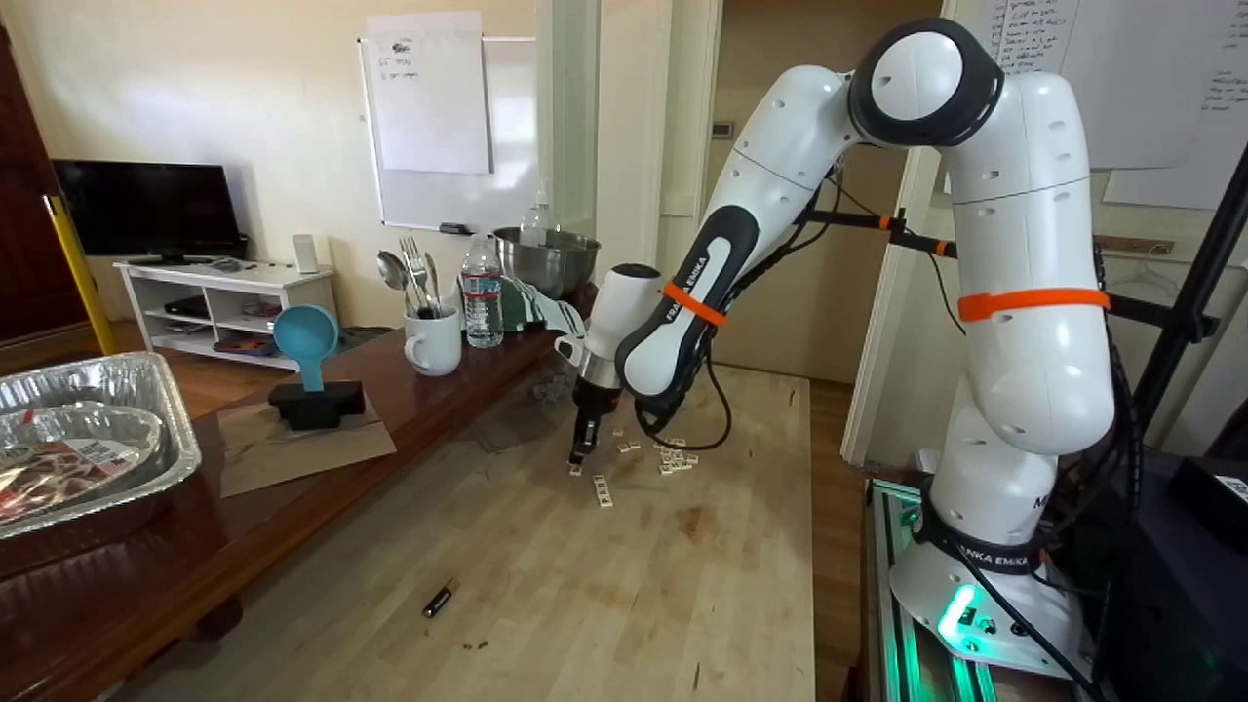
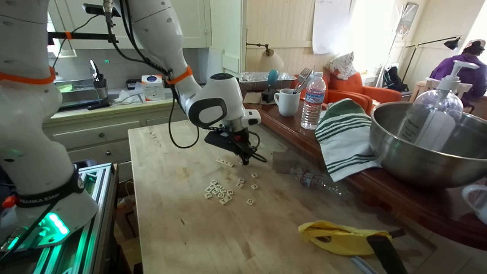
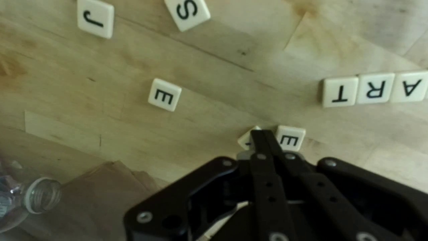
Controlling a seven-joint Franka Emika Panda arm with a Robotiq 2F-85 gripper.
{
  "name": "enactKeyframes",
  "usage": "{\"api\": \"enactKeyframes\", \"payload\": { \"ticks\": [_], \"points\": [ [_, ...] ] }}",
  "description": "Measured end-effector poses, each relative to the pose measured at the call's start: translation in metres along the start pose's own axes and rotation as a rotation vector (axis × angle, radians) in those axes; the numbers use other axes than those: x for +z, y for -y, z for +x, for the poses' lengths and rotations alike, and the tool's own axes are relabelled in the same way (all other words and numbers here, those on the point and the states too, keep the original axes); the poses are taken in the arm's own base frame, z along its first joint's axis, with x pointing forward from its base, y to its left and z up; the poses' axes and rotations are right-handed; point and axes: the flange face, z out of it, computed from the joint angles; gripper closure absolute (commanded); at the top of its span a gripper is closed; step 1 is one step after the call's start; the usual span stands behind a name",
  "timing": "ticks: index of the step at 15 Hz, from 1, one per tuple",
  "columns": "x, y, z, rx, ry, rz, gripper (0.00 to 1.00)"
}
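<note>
My gripper (image 3: 262,134) is shut, its black fingertips together, low over the wooden table; it shows in both exterior views (image 1: 579,458) (image 2: 244,162). A white letter tile marked E (image 3: 290,138) lies just right of the fingertips. Another tile (image 3: 245,140) is partly hidden behind the left finger; its letter cannot be read, and contact is unclear. A row of tiles with T (image 3: 340,92), R (image 3: 375,88) and A (image 3: 409,86) lies to the right. Loose tiles E (image 3: 164,95), J (image 3: 95,18) and S (image 3: 188,12) lie to the left. A tile cluster (image 2: 219,191) lies nearby.
A clear plastic bottle (image 2: 317,182) lies on the table beside brown paper (image 3: 100,201). A yellow bag (image 2: 338,238) and a battery (image 1: 440,598) lie on the table. A raised dark wood counter (image 1: 429,429) borders it, carrying a mug (image 1: 434,341), water bottle (image 1: 483,302) and steel bowl (image 2: 411,160).
</note>
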Motion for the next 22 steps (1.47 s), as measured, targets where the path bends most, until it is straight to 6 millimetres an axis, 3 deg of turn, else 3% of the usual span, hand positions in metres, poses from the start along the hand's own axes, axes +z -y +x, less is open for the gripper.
{"api": "enactKeyframes", "payload": {
  "ticks": [8,22],
  "points": [
    [0.002,0.025,0.022,-0.145,0.004,0.045,1.0],
    [-0.002,0.027,0.012,-0.367,0.073,0.023,1.0]
  ]
}}
